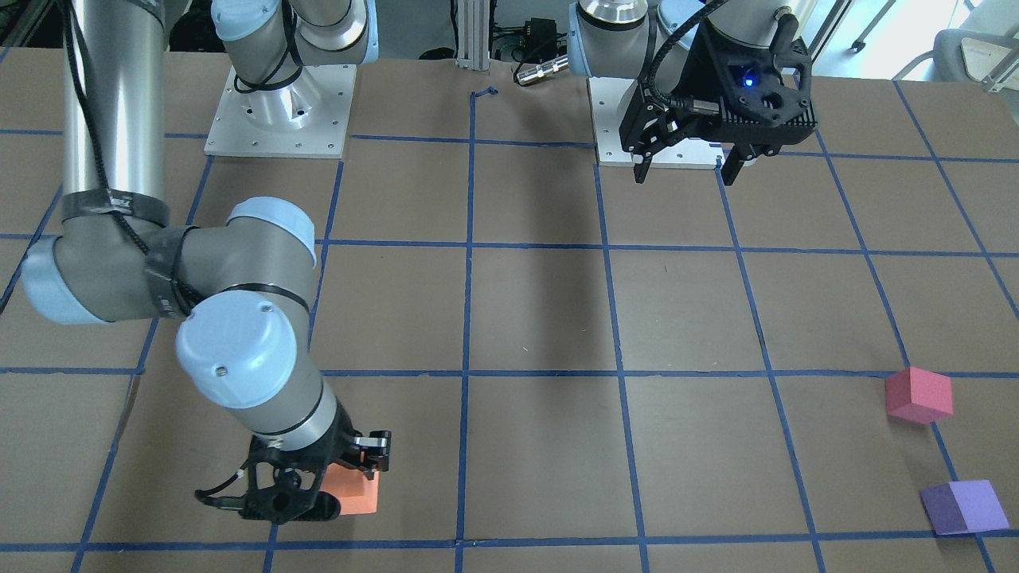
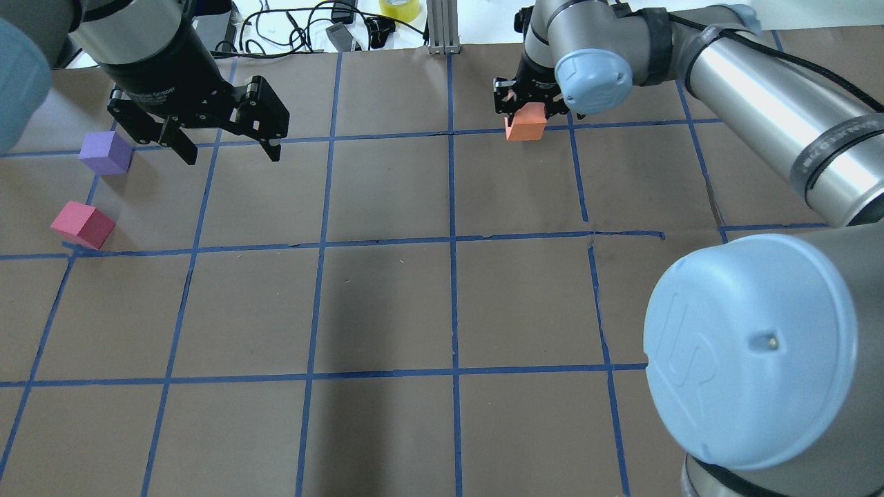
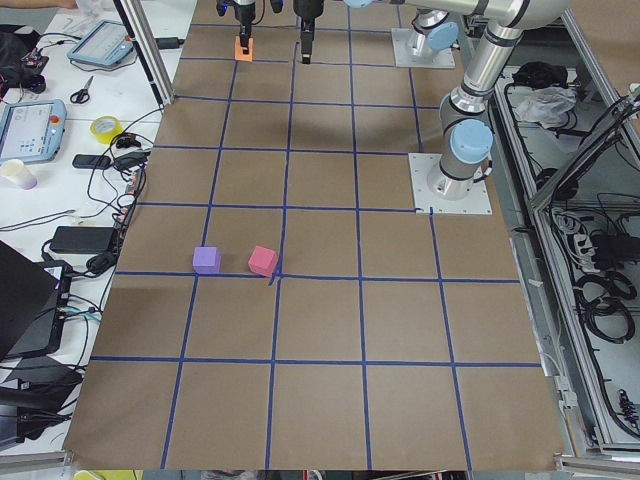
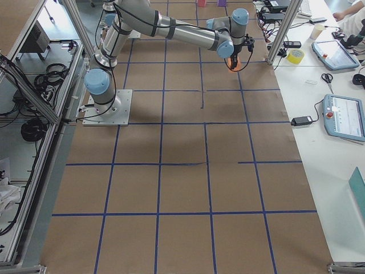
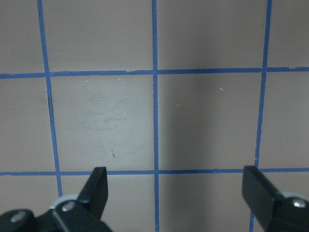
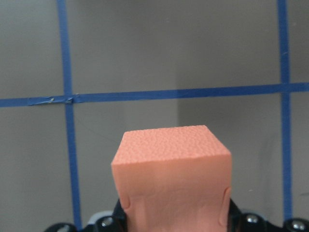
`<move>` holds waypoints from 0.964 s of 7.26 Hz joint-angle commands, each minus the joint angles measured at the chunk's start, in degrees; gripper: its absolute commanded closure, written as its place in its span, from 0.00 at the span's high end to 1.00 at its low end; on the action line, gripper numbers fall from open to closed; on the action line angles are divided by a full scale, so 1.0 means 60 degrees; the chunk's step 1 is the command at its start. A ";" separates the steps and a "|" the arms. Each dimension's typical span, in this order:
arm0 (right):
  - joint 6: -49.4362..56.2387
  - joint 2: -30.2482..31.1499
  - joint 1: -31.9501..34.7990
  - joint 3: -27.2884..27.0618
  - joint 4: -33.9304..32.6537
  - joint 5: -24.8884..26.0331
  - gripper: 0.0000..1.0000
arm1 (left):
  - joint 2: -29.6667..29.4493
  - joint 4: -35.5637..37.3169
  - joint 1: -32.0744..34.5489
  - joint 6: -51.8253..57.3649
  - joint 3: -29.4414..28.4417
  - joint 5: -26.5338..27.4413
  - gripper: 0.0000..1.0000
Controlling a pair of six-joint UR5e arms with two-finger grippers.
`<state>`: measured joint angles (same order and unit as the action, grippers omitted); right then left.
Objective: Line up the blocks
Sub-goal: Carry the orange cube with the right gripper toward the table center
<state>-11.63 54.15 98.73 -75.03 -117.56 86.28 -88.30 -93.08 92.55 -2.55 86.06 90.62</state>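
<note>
Front view: the right gripper (image 1: 350, 481) is low over the table (image 1: 541, 318), its wrist partly hiding the orange block (image 1: 360, 495) in its jaws. The pink block (image 1: 919, 395) and purple block (image 1: 965, 507) lie far from the orange block, near each other.

Overhead view: the orange block shows clearly, clamped between the right jaws. The left gripper (image 2: 232, 153) hangs well apart from it, jaws wide and empty.

Left wrist view: the wide jaws frame only blue tape (image 5: 155, 121).

Right wrist view: the orange block fills the jaw gap and sticks out past it.
</note>
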 commanded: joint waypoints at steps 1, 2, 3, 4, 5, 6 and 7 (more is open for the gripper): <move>-0.1701 -0.0221 0.1365 -0.0005 -0.0109 0.0310 0.19 | -0.0005 0.0000 0.0000 0.0000 0.0013 0.0000 1.00; -0.2261 -0.0265 0.1763 -0.0020 -0.0095 0.0501 0.20 | 0.0010 0.0000 0.0000 0.0014 0.0013 0.0029 1.00; -0.2716 -0.0338 0.2014 -0.0005 -0.0095 0.0503 0.20 | 0.0010 0.0000 -0.0015 0.0000 0.0013 0.0029 1.00; -0.2894 -0.0455 0.2248 0.0009 -0.0124 0.0518 0.21 | -0.0005 -0.0015 -0.0030 0.0000 0.0027 0.0029 1.00; -0.3056 -0.0514 0.2338 0.0009 -0.0109 0.0677 0.21 | -0.0005 -0.0015 -0.0015 0.0014 0.0042 0.0029 1.00; -0.3391 -0.0515 0.2440 0.0009 -0.0109 0.0766 0.21 | -0.0005 -0.0029 -0.0015 0.0000 0.0042 0.0015 1.00; -0.3815 -0.0529 0.2586 0.0024 -0.0109 0.0752 0.21 | 0.0010 -0.0029 -0.0015 0.0014 0.0042 0.0029 1.00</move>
<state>-31.63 51.13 113.20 -74.95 -118.22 90.55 -88.31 -93.22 92.45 -2.51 86.29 90.75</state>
